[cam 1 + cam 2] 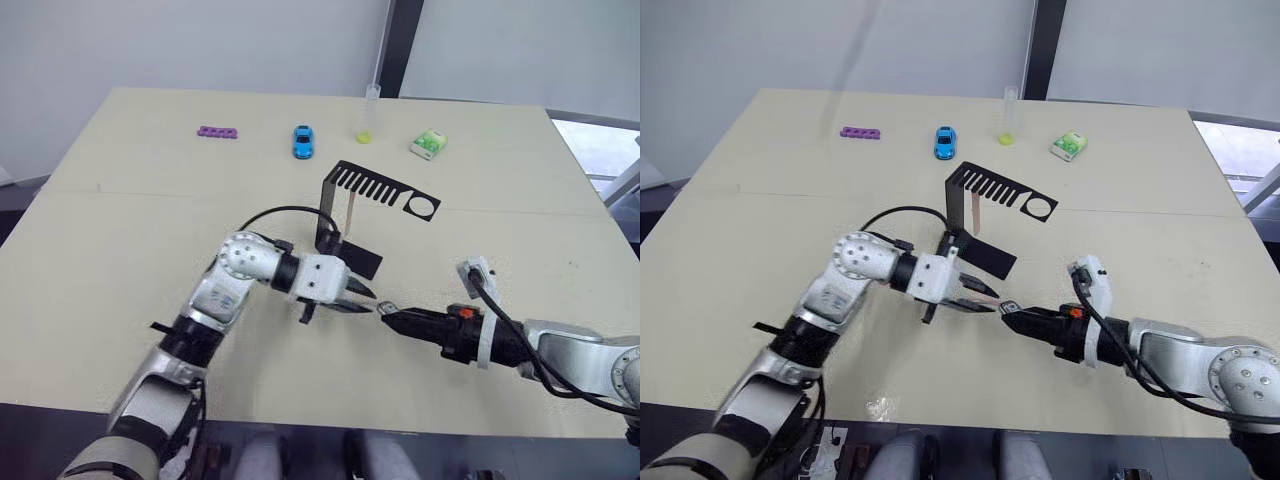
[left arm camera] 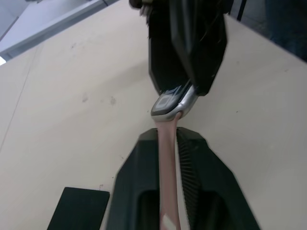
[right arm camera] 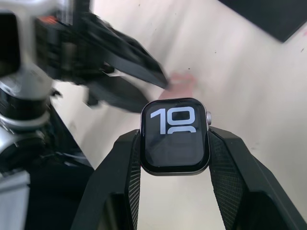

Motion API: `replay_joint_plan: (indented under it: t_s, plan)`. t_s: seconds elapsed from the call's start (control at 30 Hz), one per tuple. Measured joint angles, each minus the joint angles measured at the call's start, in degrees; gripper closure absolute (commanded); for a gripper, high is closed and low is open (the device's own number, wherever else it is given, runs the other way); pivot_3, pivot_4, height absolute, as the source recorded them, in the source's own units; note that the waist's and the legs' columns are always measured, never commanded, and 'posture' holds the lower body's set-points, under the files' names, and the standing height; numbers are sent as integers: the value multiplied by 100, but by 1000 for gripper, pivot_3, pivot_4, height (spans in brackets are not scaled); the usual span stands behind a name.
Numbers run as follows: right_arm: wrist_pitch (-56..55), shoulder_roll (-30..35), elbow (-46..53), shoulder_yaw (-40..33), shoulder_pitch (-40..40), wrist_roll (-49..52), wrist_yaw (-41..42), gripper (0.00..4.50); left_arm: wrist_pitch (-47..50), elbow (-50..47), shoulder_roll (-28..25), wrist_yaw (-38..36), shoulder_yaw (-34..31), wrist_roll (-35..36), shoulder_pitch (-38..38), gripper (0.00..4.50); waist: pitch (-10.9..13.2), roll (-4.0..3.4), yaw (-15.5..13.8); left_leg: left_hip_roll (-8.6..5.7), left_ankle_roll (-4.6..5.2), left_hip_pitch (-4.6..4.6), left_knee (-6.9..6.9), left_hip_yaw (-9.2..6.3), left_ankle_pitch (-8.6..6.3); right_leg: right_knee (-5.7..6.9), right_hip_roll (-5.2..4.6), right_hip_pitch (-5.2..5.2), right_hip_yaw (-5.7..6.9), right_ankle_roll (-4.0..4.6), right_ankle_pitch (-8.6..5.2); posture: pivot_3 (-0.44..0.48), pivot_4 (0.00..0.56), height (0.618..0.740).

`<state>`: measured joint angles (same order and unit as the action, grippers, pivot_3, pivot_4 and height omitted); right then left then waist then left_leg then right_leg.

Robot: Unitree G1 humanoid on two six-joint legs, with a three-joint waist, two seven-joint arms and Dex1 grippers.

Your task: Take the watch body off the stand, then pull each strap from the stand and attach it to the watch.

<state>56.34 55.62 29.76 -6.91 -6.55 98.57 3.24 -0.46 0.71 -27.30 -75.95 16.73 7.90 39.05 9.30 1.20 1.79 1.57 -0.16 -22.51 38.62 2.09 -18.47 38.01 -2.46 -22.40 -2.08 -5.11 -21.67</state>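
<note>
The right hand grips the watch body by its sides (screen lit). The left hand pinches a strap, whose tip touches the watch body's edge.

Purple bar; blue toy car; test tube; green-white packet; all along table far edge

stand just behind grippers, table open elsewhere

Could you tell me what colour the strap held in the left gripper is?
Pale pink; the strap shows best in the left wrist view, between the left gripper fingers.
</note>
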Motion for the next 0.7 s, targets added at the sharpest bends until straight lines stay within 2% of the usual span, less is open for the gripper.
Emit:
replay_joint_plan:
  t_s: [0.13,0.2,0.3,0.5,0.7]
  plan:
    - [-152,308,408,-32,29,-1396,1019,2996,1350,-576,-903,-584,-462,1088,-297,14,3,-4,-18,0,-1,-1,4,-4,1,-2,1,2,2,0,0,0,150,740]
    - [-544,510,648,68,59,-2435,1709,2996,1869,-778,-1072,-650,-653,1494,-288,14,3,-4,-48,-9,2,-2,6,-10,-1,-6,-5,5,5,0,0,0,150,740]
    - [-1366,651,922,302,181,-3872,2779,2996,2121,-857,-993,-429,-764,1662,-207,14,3,-4,-116,-14,12,-4,11,-12,-7,-12,-6,9,6,-2,1,0,150,740]
    - [-2363,428,884,557,74,-5216,3842,2996,2288,-855,-828,-170,-776,1815,-138,14,3,-4,-137,-11,11,-3,17,-5,-7,-4,-1,4,2,-2,1,0,150,740]
    - [-2532,33,788,926,-230,-5613,4326,2996,1930,-741,-915,-171,-768,1659,-172,14,4,-5,-122,-10,10,-1,23,-5,-7,-2,-1,3,1,-2,1,0,150,740]
